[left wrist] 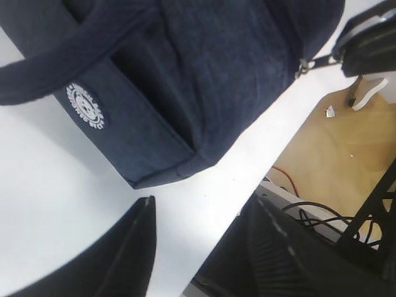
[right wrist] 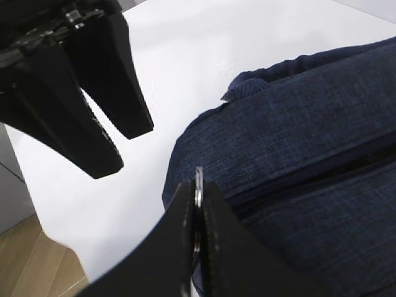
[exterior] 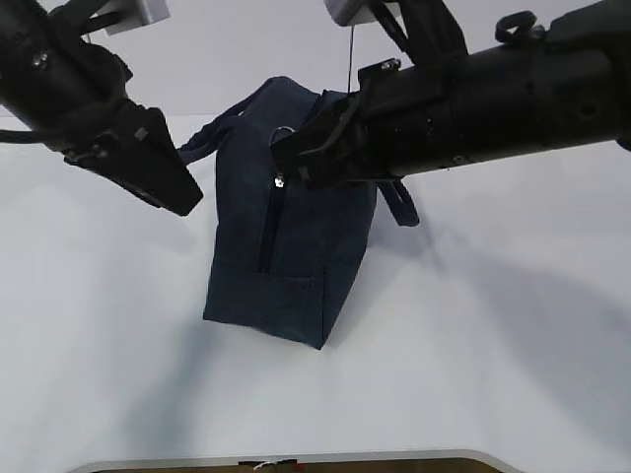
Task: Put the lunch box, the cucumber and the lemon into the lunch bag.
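Note:
The dark navy lunch bag point(exterior: 286, 256) is held upright with its zipper slit facing the exterior camera. My right gripper point(exterior: 286, 163) is over its top end, shut on the silver ring pull point(right wrist: 198, 178) of the zipper; the ring's edge shows between the closed fingertips point(right wrist: 185, 210). My left gripper point(exterior: 182, 202) hangs open just left of the bag, and only bare table shows between its fingers point(left wrist: 139, 235). The bag's white round logo point(left wrist: 85, 106) faces the left wrist camera. The lunch box, the cucumber and the lemon are out of view.
Two loop handles point(exterior: 212, 133) stick out from the bag's left and right sides. The table's front edge point(exterior: 296, 458) runs along the bottom. Past the table edge, the left wrist view shows a wooden floor point(left wrist: 334, 148) with cables and a black frame.

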Tool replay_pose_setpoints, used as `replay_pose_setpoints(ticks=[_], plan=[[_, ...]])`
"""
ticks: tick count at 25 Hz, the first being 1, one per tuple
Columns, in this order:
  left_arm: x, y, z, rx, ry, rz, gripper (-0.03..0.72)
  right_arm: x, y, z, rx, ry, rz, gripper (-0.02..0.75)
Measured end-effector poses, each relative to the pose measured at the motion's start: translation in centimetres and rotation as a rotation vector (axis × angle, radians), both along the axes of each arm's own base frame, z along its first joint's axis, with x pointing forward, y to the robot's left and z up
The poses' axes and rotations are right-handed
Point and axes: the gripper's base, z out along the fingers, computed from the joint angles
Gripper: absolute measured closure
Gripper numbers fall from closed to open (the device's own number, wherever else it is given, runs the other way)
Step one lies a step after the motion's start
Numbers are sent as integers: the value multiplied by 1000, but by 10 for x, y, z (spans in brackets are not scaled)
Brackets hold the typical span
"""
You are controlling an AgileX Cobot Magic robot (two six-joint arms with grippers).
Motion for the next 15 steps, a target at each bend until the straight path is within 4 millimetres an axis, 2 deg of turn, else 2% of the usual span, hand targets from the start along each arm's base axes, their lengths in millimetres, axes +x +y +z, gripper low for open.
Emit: replay_pose_setpoints(ticks=[9,15], plan=[[1,-4,0,-39,-18,-50,334,0,0,0,0,0,0,733],[13,-11,-22,-56,33,-54,334,0,0,0,0,0,0,733]])
